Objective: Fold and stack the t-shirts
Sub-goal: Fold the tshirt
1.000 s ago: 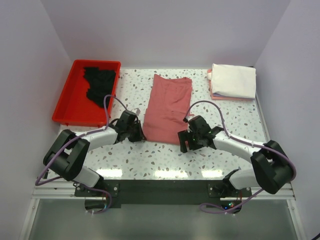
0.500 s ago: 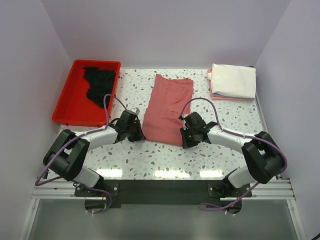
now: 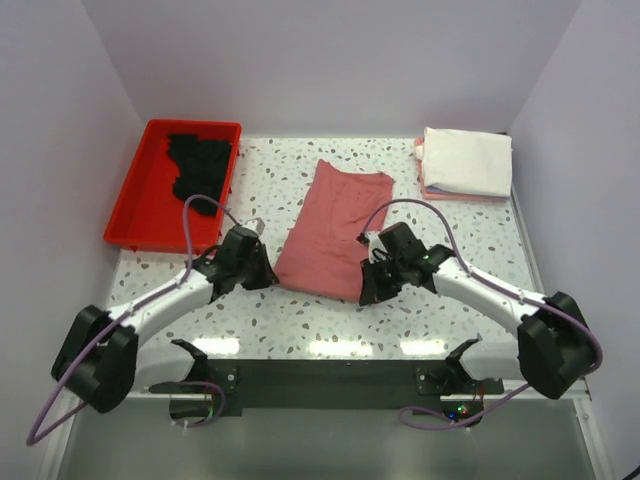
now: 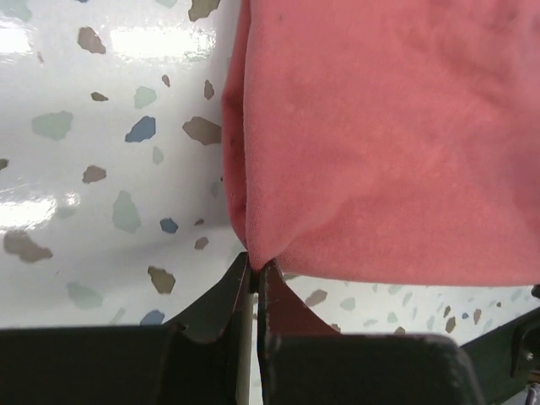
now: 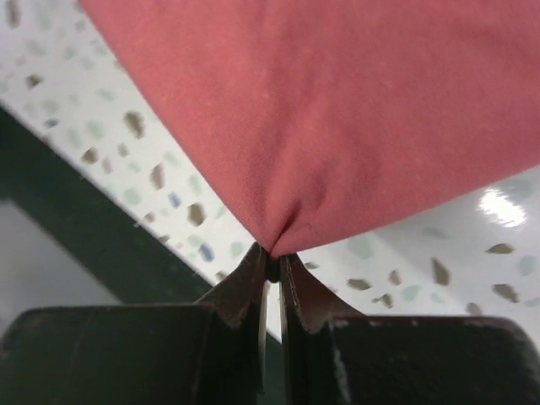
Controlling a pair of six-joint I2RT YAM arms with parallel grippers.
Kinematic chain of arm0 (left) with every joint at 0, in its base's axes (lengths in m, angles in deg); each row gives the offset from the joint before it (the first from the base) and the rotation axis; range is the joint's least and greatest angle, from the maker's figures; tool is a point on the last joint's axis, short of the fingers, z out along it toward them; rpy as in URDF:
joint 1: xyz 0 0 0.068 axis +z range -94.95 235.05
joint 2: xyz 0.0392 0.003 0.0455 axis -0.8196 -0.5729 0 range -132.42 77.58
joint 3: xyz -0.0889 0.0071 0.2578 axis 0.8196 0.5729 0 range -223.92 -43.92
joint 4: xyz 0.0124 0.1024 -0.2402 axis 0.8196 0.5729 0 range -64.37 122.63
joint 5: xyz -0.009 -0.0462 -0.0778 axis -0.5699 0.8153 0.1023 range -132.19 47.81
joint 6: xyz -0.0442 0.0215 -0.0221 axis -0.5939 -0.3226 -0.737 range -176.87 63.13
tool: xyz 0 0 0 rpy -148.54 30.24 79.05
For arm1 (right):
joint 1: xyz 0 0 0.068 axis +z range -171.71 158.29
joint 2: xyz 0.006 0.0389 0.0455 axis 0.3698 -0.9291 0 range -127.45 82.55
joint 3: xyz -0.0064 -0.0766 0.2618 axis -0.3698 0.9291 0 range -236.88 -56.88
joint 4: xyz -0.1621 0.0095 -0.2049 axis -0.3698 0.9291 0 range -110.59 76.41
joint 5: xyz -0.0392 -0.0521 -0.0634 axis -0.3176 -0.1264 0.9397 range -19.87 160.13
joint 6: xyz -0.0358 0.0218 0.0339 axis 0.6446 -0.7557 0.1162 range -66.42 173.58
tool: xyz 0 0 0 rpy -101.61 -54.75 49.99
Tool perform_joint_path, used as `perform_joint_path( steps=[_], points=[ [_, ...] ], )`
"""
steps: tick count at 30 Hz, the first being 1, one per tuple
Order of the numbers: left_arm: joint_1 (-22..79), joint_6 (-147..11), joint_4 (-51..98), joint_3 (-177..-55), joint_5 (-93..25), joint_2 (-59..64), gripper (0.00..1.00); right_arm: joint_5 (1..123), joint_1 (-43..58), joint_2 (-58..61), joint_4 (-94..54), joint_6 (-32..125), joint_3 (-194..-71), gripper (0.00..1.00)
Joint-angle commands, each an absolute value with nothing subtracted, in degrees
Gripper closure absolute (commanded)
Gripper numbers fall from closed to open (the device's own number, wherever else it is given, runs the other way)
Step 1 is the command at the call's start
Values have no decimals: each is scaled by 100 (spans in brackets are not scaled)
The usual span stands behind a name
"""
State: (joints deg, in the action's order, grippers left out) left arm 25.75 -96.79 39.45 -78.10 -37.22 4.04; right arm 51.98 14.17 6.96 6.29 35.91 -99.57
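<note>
My left pincer [image 4: 255, 270] is closed on the near left corner of the dusty-rose t-shirt [image 3: 335, 225], the two fingers pressed almost together with only a pinch of cloth gathered to a point between them. My right pincer [image 5: 272, 260] is closed the same way on the near right corner, and the fabric fans out from its tips. The shirt, a long folded strip, lies in the middle of the surface [image 3: 300, 320] and stretches away from both pincers, its far end leaning to my right (whether the near edge touches the surface or hangs just clear of it, I cannot tell). My left arm reaches from its base at the near left edge, the forearm running low and diagonally inward to that corner. My right arm mirrors it from the near right edge, its forearm angled inward toward the other corner. Well apart on my far left, the black t-shirt [image 3: 200, 165] lies crumpled in the red tray [image 3: 125, 215]. On my far right the white t-shirt [image 3: 465, 160] sits folded on top of the pinkish ones [image 3: 440, 193].
</note>
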Motion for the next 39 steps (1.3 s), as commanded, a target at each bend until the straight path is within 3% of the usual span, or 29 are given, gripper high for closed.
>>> perform_joint_path(
  steps=[1,5,13,24,28,39],
  points=[
    [2605,-9747,4486,-7688,-4034,1401,100,3843,1424,1135,1577,3741,-10258,96],
    [2605,-9853,5188,-7898,-4358,2263,100,2193,1468,1329,2098,3794,-10442,97],
    [2596,-10011,5919,-8531,-5001,3415,100,835,1776,1821,2258,3636,-10636,98],
    [2605,-10090,6219,-9226,-6205,3601,100,1370,1776,2068,764,3117,-10258,100],
    [2605,-10099,6131,-9209,-6285,3478,100,1888,1758,1971,578,3222,-10161,100],
    [2605,-10249,5939,-9244,-6548,3100,100,1687,1434,1830,139,2968,-9977,100]
  ],
)
